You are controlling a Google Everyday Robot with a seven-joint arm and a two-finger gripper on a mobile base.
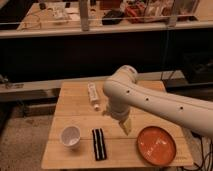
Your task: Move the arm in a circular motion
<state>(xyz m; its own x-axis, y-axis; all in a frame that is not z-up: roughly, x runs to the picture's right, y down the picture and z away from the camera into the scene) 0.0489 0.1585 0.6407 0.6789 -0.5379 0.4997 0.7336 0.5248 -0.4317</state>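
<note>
- Dim workshop clutter fills the background behind a pale rail. In front stands a light wooden counter [75,97] carrying four things.
- At the counter's front right lies a round orange plate [156,145], with nothing on it. It serves as the landmark here.
- Left of the plate lies a flat black rectangular block [99,144]. Further left stands a small white cup [70,136].
- Behind the plate and to its left, toward the counter's far side, a slim white tube [93,95] lies on its side.
- The large white smooth-shelled arm [150,102] comes in from the right, passing above and behind the plate. Its rounded elbow stands beside the tube.
- The narrow pale gripper [126,126] points down just left of the plate, between plate and block. It seems to hang above the wood, touching none of the items.
- I cannot tell whether the gripper is open or closed. Nothing appears to be held.
- A circle leaves no mark, so how much of the loop is done cannot be read here. My judgement is that the arm has come to rest, its sweep over.
</note>
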